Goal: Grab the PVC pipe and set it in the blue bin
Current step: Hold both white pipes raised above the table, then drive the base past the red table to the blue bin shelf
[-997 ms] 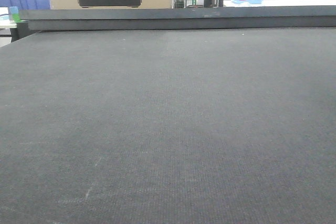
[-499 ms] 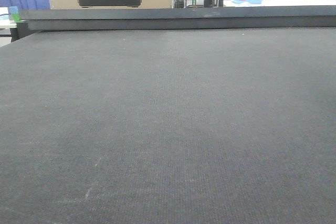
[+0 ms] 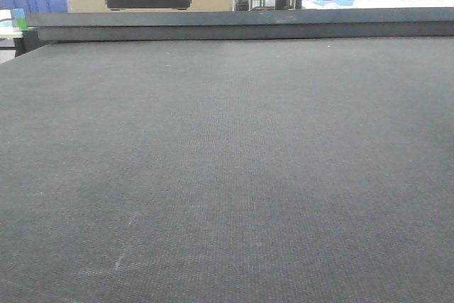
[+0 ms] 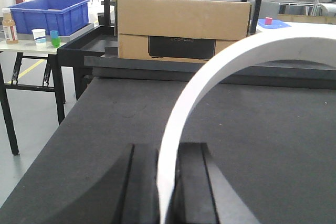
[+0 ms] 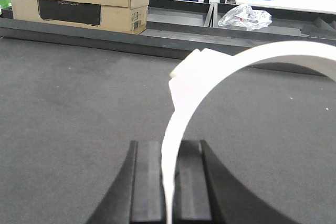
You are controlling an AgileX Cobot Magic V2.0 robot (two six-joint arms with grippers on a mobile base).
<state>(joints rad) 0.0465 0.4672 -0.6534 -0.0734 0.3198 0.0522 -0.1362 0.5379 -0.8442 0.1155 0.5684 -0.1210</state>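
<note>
Left gripper [image 4: 168,153] was closed and empty, low over the dark table [image 4: 79,145]; right gripper [image 5: 168,148] was closed and empty too. Blue bin [image 4: 50,14] sat far left on a side table, left of the cardboard box [image 4: 181,27]

Left gripper [image 4: 167,150]: black fingers [image 4: 142,182] closed on nothing.
Beyond: brown cardboard box [image 4: 181,24] past the dark grey table mat [image 4: 105,129].
Far left: blue plastic bin [image 4: 50,14].

Left gripper [image 4: 168,153], right gripper [image 5: 169,150]: jaws drawn close together, both pointing forward, level.
</note>
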